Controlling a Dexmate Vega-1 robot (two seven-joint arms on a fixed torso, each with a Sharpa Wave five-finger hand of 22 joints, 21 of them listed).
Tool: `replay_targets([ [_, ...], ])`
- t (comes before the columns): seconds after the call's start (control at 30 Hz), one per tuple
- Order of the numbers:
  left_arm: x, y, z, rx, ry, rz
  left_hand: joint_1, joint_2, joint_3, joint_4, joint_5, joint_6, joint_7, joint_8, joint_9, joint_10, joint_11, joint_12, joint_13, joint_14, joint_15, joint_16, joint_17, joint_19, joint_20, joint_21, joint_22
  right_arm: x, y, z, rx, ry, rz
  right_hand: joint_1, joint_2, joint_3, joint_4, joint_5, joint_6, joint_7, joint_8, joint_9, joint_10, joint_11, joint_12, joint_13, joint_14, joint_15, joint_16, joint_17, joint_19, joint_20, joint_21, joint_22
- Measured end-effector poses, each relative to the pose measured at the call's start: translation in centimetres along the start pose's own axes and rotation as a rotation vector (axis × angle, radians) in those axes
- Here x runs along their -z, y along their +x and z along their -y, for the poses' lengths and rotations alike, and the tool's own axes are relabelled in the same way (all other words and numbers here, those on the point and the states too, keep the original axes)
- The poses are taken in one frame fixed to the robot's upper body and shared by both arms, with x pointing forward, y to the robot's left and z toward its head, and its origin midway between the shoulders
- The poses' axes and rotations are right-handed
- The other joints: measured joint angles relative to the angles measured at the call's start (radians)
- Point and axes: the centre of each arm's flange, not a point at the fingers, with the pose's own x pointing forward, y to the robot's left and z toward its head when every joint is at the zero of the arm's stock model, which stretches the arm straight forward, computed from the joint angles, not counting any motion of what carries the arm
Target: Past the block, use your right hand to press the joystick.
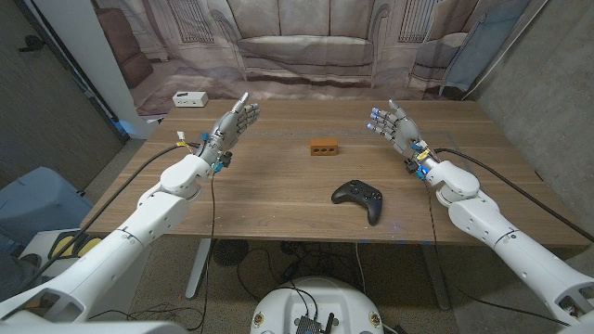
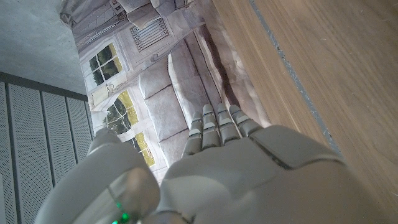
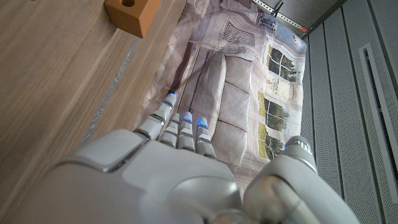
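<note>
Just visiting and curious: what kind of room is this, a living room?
Probably a lab or test room: the sofa and windows are printed on a backdrop, bare grey walls flank it, and cables hang under the wooden table.

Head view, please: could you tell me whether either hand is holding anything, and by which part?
Nothing is held. The left hand and right hand are both raised, open and empty, apart from the controller and block.

Orange-brown block [image 1: 324,147], seemingly black controller [image 1: 360,197]
</note>
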Motion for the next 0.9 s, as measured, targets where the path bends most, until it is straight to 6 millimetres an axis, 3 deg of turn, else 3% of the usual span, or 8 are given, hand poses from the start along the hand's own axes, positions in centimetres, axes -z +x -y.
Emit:
replay_targets([
  [0.3, 0.1, 0.1, -0.3, 0.008, -0.006, 0.008, 0.000, 0.000, 0.000, 0.000, 0.000, 0.000, 0.000, 0.000, 0.000, 0.000, 0.000, 0.000, 0.000, -0.005, 0.005, 0.000, 0.000, 0.000, 0.000, 0.000, 0.000, 0.1, 0.1, -0.4, 0.006, 0.001, 0.007, 0.000, 0.000, 0.000, 0.000, 0.000, 0.005, 0.005, 0.000, 0.000, 0.000, 0.000, 0.000, 0.000, -0.006, 0.006, -0.001, 0.000, -0.004, 0.004, 0.000, 0.000],
  [0.9, 0.5, 0.9, 0.0, -0.016, -0.019, 0.014, 0.005, 0.005, 0.000, 0.000, 0.000, 0.000, 0.000, 0.000, 0.000, 0.000, 0.000, 0.000, 0.000, -0.005, 0.005, 0.000, 0.000, -0.006, -0.005, 0.000, 0.000, 0.1, 0.6, 0.7, 0.012, -0.004, -0.003, 0.000, 0.000, 0.000, 0.000, 0.000, 0.005, 0.005, 0.000, 0.000, -0.004, 0.004, -0.005, 0.003, -0.006, 0.005, -0.005, 0.003, -0.010, 0.009, -0.009, 0.000],
])
